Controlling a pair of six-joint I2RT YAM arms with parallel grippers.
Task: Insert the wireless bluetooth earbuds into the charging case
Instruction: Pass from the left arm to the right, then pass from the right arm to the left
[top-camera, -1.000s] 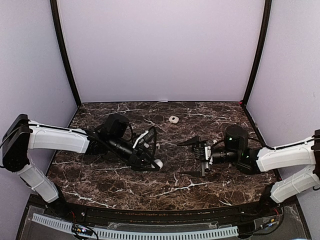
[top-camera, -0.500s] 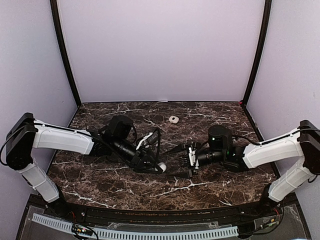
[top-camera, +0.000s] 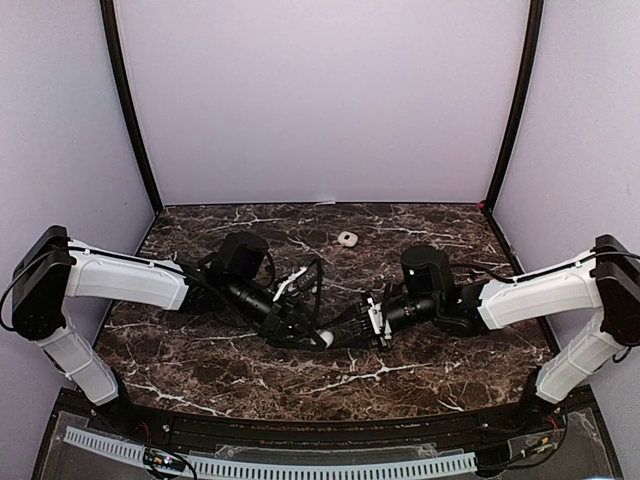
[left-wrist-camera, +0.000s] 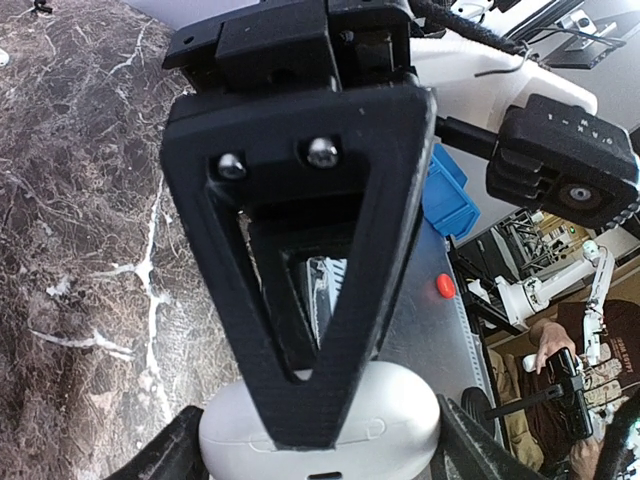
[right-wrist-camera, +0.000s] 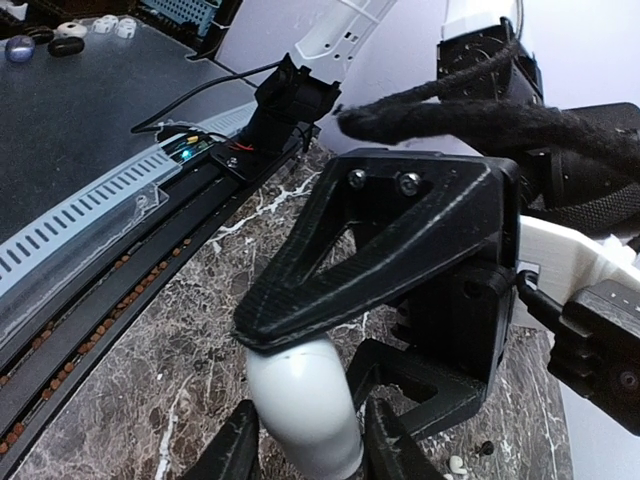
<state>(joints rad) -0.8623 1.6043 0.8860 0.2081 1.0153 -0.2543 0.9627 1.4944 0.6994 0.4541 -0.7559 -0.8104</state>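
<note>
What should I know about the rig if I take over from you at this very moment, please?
Left gripper: shut on the white charging case, lid looks closed.
Right gripper: fingers either side of the same case; unclear whether they pinch it.
Earbuds: none gripped; a tiny white speck on the table may be one.
Done: case in hand. Left: open it, fetch and seat the buds.

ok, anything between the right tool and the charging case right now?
Nothing visible. The charging case sits between the right tool's fingers, which flank it closely; whether they touch is unclear. The left tool holds it, one finger across its upper end in the right wrist view.
</note>
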